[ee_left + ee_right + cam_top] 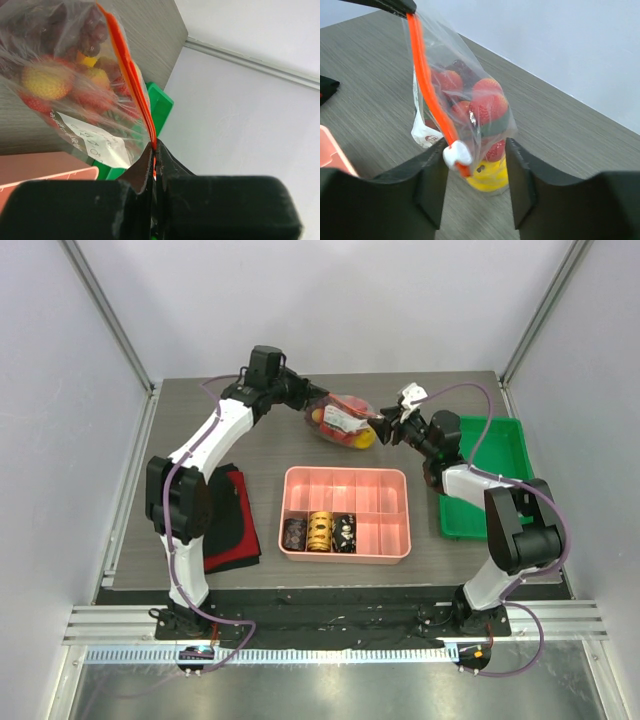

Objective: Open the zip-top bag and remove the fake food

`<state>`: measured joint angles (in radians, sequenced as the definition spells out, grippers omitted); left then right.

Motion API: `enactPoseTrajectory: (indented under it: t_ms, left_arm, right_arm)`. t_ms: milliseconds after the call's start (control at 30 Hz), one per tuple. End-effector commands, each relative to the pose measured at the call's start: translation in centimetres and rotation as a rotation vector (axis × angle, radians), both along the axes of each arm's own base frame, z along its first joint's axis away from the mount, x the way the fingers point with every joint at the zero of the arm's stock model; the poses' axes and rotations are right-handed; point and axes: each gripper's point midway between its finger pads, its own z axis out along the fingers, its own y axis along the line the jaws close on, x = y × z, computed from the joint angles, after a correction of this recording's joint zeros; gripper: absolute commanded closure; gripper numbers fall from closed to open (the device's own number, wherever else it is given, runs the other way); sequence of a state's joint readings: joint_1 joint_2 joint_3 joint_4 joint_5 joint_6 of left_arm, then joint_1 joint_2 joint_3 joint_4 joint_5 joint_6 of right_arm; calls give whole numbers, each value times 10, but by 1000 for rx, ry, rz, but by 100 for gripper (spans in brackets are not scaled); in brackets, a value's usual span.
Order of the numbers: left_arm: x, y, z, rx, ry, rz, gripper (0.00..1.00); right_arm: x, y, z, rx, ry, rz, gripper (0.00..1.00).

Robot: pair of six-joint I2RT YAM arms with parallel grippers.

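Note:
The clear zip-top bag [342,420] hangs above the table's far middle, stretched between both arms. It holds the fake food [352,430]: red strawberries [487,107], a yellow piece [490,176] and dark grapes [90,30]. My left gripper [308,403] is shut on one end of the red-orange zip strip [127,75], as the left wrist view [155,150] shows. My right gripper [385,427] is open; its jaws stand either side of the bag's other end, where a white slider [456,154] sits on the strip [425,85], without touching it.
A pink compartment tray [380,502] sits in the middle front, with dark and gold patterned cylinders [318,533] in its near-left cells. A green bin [500,440] stands at the right. A red and black cloth [230,520] lies at the left.

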<state>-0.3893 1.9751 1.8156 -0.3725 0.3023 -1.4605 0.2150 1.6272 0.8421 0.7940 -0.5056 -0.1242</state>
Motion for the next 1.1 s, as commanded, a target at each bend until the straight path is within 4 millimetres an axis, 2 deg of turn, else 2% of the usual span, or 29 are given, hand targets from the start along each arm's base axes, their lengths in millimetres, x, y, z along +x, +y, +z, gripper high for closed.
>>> enactPoseTrajectory:
  t_ms: [0, 67, 133, 167, 200, 233, 267, 300, 333, 367, 400, 467, 500, 567, 667, 767, 867, 933, 967, 1000, 1067]
  left_arm:
    - [-3, -4, 34, -46, -65, -46, 100]
    - [-3, -2, 34, -49, -66, -55, 100]
    - [-6, -4, 41, -60, -99, -102, 99]
    - [-5, -1, 48, -49, -150, -132, 87]
    - [-8, -2, 68, -26, -219, -176, 79]
    - [-11, 5, 70, 122, -328, -239, 72]
    - [-17, 8, 71, 230, -354, -255, 62]
    - [-32, 13, 86, 323, -374, -284, 59]
    - [-31, 23, 85, 484, -465, -316, 56]
    - [-37, 24, 87, 548, -488, -330, 52]
    - [-47, 13, 86, 589, -525, -377, 52]
    - [-53, 3, 81, 658, -591, -442, 53]
    - [-59, -10, 76, 677, -608, -481, 57]
    - [-57, -20, 60, 758, -649, -544, 63]
    - [-50, -31, 47, 804, -666, -570, 61]
    - [-45, -31, 59, 864, -755, -572, 55]
    - [-51, -34, 70, 933, -948, -610, 48]
    - [-59, -38, 63, 980, -1090, -726, 47]
    - [-64, -39, 59, 989, -1134, -783, 48]
    - [-71, -38, 47, 998, -1136, -860, 48]
    - [-77, -41, 34, 1000, -1175, -973, 46]
  right_arm:
    - [11, 6, 27, 40, -84, 36, 55]
    - [10, 7, 26, 57, -86, 37, 60]
    - [8, 8, 25, 74, -75, 46, 73]
    - [5, 11, 26, 77, -72, 69, 78]
    - [4, 12, 28, 81, -72, 80, 89]
    - [3, 14, 30, 79, -71, 92, 97]
    - [6, 15, 31, 72, -51, 93, 98]
    - [6, 15, 32, 67, -45, 96, 98]
    - [7, 15, 31, 52, -27, 97, 99]
    - [7, 17, 31, 42, -19, 106, 99]
    - [4, 20, 28, 28, -6, 133, 98]
    - [2, 22, 24, 4, 22, 155, 99]
    - [1, 22, 21, -4, 32, 164, 98]
    - [1, 21, 15, -33, 54, 173, 99]
    - [-1, 19, 11, -52, 83, 202, 99]
    - [-3, 17, 7, -83, 122, 246, 99]
    - [-7, 17, 3, -120, 144, 309, 98]
    - [-6, 16, 9, -106, 144, 352, 99]
    - [-12, 21, 12, -90, 144, 415, 99]
    - [-11, 22, 8, -83, 162, 440, 99]
    - [-7, 23, 15, -82, 164, 466, 99]
